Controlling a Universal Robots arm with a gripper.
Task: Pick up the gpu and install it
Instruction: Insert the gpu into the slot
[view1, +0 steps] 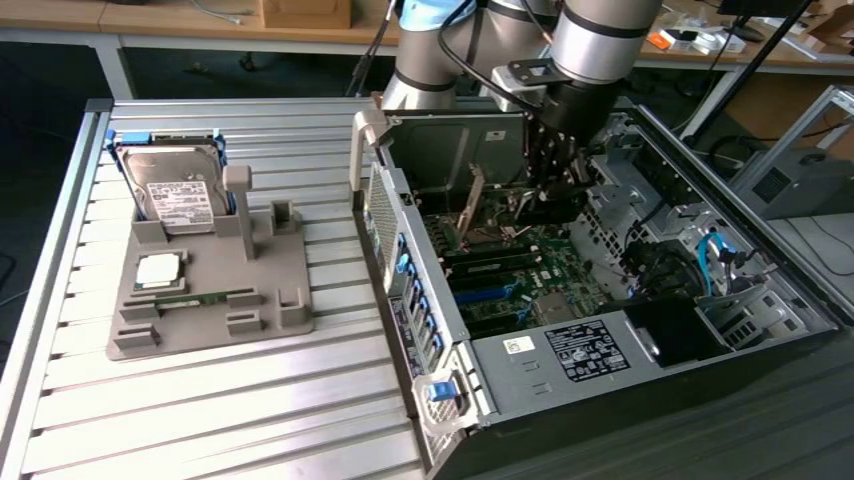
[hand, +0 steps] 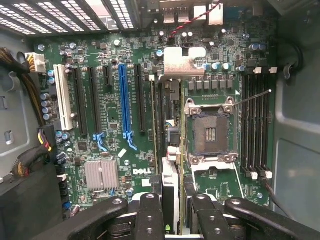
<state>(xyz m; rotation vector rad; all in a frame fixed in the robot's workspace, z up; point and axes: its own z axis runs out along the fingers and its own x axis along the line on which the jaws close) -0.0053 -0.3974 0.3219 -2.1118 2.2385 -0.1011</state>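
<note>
End effector (hand: 172, 210) clamping gpu (hand: 170, 150) edge-on, above motherboard (hand: 115, 110), inside computer case (view1: 561, 360)

"DELL" printed on the motherboard (hand: 145, 100)

The gpu (hand: 170, 165) is a thin flat card seen edge-on in the wrist view, standing upright on its long edge over the green motherboard (hand: 115, 115) inside the open computer case (view1: 400, 250). A silvery metal bracket (hand: 184, 62) marks its far end, and pale and dark parts show along its near edge. It sits between the row of long black and blue slots (hand: 124, 102) and the square metal processor socket (hand: 210, 132). In the exterior view the card (view1: 470, 212) rises at a slight tilt from the board, at the far end of the case.
</note>
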